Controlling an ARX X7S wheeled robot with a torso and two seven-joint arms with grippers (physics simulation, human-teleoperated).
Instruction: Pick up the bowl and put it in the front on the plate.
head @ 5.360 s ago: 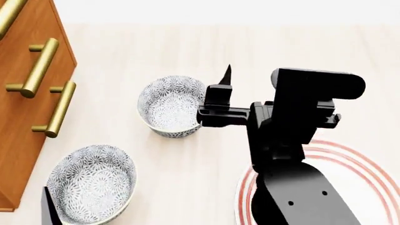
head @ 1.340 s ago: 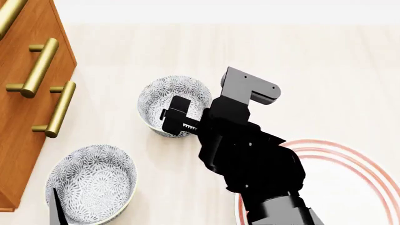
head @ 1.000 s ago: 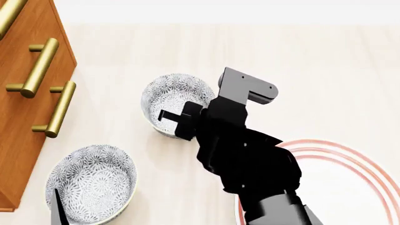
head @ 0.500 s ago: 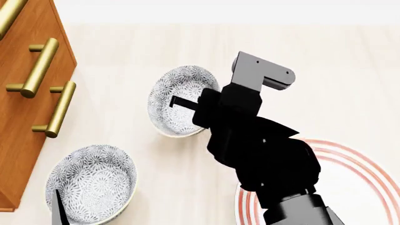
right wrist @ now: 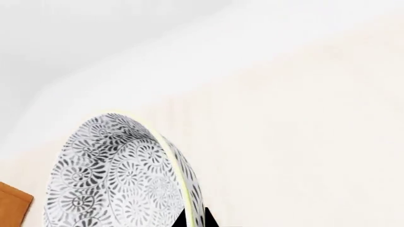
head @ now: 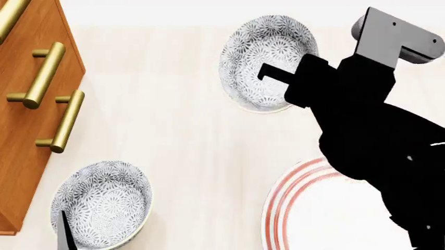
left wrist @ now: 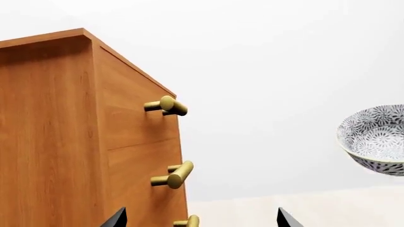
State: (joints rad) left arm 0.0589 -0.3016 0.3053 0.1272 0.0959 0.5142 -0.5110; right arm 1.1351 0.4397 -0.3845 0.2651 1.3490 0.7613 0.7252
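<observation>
At the far left of the head view stood a wooden cabinet (head: 28, 109) with brass bar handles (head: 43, 75). Near it, low on the pale counter (head: 167, 120), sat a second patterned bowl (head: 103, 204), and the tip of the left claw (head: 66, 237) showed just at its edge; that claw was open wide. Further right, the bowl (head: 268, 62) hung lifted and tilted, its rim pinched by the right claw (head: 278, 75), one finger inside the wall. Below it, well apart, lay the plate (head: 326, 219) with red rings, partly hidden by the black arm.
</observation>
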